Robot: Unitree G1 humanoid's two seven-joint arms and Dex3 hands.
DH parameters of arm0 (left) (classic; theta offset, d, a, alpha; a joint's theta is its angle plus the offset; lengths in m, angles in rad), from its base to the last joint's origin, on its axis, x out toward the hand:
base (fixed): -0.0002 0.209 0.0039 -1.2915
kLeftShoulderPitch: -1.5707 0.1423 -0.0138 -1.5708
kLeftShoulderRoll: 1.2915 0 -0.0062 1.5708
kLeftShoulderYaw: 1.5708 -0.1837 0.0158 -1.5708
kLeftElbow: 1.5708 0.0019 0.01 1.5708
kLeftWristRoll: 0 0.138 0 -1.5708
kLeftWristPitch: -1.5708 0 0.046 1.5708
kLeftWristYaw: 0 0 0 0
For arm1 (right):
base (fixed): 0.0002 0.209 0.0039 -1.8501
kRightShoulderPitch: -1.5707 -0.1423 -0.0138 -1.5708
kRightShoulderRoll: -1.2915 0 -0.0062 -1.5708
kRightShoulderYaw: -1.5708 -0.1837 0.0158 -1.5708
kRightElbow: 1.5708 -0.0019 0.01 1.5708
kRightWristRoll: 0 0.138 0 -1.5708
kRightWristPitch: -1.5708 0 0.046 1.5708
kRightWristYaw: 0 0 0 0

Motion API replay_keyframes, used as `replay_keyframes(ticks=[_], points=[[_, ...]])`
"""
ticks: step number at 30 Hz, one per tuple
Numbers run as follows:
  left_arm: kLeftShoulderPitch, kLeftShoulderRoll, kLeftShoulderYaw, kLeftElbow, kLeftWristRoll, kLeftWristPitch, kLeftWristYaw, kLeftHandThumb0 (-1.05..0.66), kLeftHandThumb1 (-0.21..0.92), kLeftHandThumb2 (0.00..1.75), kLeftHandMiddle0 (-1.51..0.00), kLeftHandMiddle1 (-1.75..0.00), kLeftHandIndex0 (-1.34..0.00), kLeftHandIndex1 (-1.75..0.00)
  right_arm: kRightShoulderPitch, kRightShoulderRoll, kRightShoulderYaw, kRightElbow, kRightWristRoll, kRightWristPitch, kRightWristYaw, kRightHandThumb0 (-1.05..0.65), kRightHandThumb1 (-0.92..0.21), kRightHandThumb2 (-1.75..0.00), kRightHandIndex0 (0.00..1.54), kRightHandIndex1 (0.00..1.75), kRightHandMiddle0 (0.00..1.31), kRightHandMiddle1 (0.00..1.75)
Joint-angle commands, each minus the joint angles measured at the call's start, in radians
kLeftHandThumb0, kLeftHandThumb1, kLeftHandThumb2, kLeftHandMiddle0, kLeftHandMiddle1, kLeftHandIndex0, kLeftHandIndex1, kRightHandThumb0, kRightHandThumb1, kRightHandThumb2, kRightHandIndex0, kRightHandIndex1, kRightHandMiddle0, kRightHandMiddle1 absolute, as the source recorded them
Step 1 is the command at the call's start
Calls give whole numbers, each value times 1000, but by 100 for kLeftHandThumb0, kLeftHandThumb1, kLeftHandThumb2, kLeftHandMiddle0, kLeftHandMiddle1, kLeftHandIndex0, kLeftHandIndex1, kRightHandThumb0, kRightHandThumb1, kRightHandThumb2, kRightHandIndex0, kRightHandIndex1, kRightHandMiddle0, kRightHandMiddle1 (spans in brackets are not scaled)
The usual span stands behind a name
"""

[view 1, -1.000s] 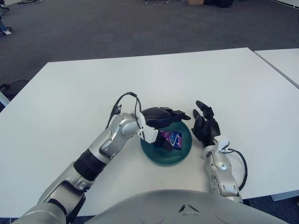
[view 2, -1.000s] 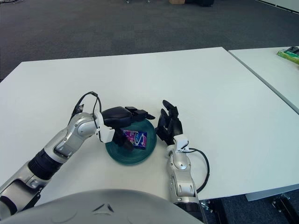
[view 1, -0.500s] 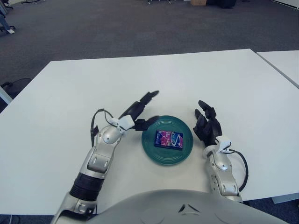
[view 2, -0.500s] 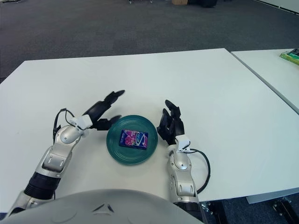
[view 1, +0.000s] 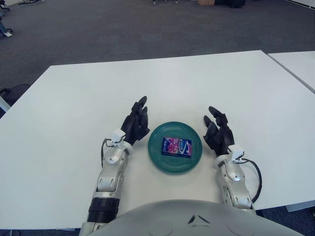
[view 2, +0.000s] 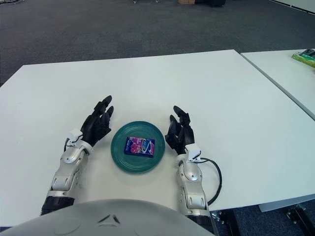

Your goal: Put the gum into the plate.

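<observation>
gum (view 1: pixel 176 146) flat in plate (view 1: pixel 160 162) (teal), robot hands flanking

Count: 1 plate, 1 gum pack, 2 hands, 2 tables.
One round dark-teal plate (view 1: pixel 175 166); one flat rectangular gum pack with a blue, purple and pink wrapper (view 1: pixel 176 146), lying in it. Two black robot hands: left hand (view 1: pixel 135 125) just left of the plate, right hand (view 1: pixel 218 134) just right of it, fingers spread, both empty. One large white table (view 1: pixel 74 108) under all of it, plus a second white table (view 1: pixel 297 65) at far right. One green item (view 2: pixel 305 57) on that second table, too small to identify.
</observation>
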Motion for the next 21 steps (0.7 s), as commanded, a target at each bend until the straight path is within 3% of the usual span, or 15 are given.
replay_keyframes(ticks=[1,9,15,21], points=[[39,-21,9,-3,-18,-41,31,-105,92,98,-14,0,-4,-33,32,9,-2,18,18,45,2,-76,-92,-91,43,4,6,65],[100,-78,17,4,-48,-68,89,-104,92,103,-23,-2,0,-51,40,-1,-4,13,22,41,14,-76,-92,-91,43,3,6,65],[165,-111,21,50,-100,-126,81,-102,92,104,-25,-2,0,-52,45,-6,-10,5,21,44,19,-77,-92,-91,43,2,6,64],[169,-106,18,98,-123,-149,84,-102,92,101,-27,-1,0,-54,43,-11,-16,6,26,48,29,-77,-92,-91,43,2,6,64]])
